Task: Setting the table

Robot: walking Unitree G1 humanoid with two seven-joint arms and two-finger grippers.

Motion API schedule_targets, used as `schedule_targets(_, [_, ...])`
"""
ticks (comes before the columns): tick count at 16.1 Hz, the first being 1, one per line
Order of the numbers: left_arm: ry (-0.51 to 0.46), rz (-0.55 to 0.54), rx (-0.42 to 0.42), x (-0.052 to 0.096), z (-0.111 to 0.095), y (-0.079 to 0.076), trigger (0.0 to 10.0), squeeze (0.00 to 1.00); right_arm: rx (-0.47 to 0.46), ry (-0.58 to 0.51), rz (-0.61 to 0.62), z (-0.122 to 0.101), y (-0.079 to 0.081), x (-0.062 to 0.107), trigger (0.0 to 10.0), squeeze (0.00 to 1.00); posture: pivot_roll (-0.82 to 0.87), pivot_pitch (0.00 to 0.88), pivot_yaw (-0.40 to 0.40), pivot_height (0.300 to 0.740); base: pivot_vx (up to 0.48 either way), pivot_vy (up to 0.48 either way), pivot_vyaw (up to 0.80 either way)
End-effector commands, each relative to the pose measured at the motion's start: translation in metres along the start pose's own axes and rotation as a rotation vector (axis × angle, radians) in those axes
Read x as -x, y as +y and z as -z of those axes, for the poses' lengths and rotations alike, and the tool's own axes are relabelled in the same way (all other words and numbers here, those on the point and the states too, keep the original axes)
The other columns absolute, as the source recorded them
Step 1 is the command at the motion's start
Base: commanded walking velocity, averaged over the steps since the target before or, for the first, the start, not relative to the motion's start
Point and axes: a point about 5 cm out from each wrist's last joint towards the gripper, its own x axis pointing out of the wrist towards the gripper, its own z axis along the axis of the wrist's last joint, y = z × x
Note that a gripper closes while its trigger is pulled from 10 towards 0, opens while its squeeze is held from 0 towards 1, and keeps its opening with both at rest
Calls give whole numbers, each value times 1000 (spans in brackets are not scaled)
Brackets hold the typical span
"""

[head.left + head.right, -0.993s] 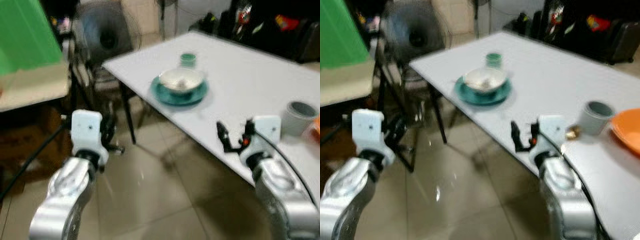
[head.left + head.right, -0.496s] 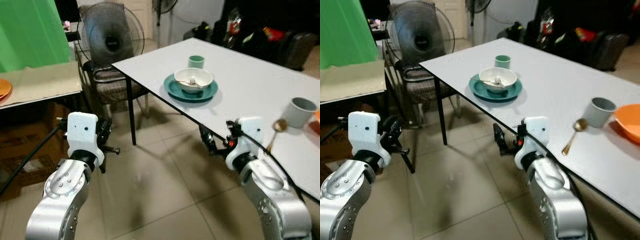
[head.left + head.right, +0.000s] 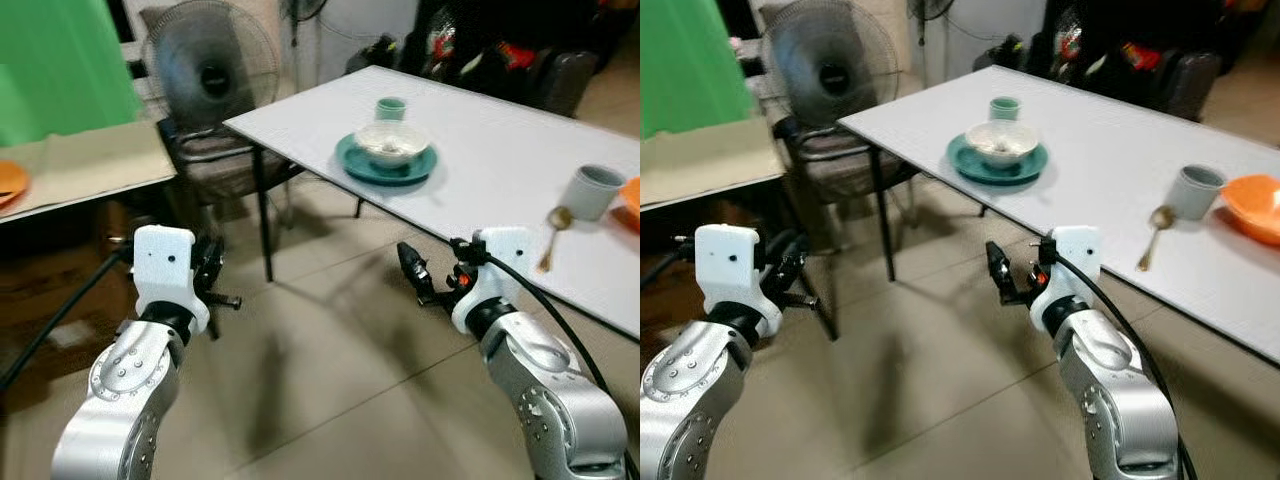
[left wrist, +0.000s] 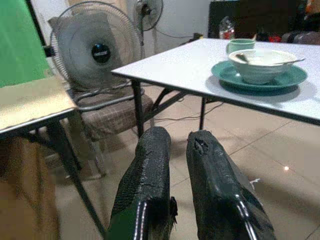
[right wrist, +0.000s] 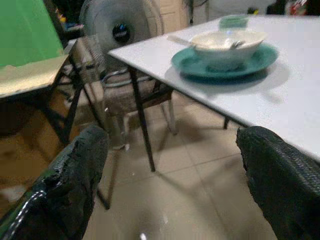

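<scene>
On the white counter sits a teal plate with a white bowl on it, a utensil resting inside the bowl, and a small green cup just behind. Farther along the counter, a grey cup stands beside a gold spoon and an orange bowl at the frame edge. No writing legible anywhere; the fan by the chair has a round hub badge, too blurred to read. Right end effector hangs over the floor near the counter edge, fingers spread wide, holding nothing. Left end effector is above counter height, well short of the chair, fingers nearly together, empty.
</scene>
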Motion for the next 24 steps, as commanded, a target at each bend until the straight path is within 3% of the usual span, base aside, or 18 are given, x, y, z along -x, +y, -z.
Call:
schedule_targets(1, [3,-12,-1,0,-2,1,10000,0,-14,-2,-20,-3,2,-2,10000,0,-24,0,32,740,0,0,0])
schedule_targets(6, [-12,-38,3,1,-3,6,10000,0,16,12,-57,-1,7,-2,10000,0,-23,0,35,740,0,0,0])
schedule_targets(12, [-14,-23,-10,4,-4,5,10000,0,27,31,-115,2,13,-1,10000,0,-14,0,34,740,0,0,800])
schedule_targets(22, [-19,-19,-24,8,-5,8,10000,0,41,37,-190,6,24,-3,10000,0,2,0,30,740,281,0,800])
schedule_targets(24, [-21,-19,-22,8,-5,9,10000,0,23,26,-178,5,24,-4,10000,0,1,0,32,740,339,0,0])
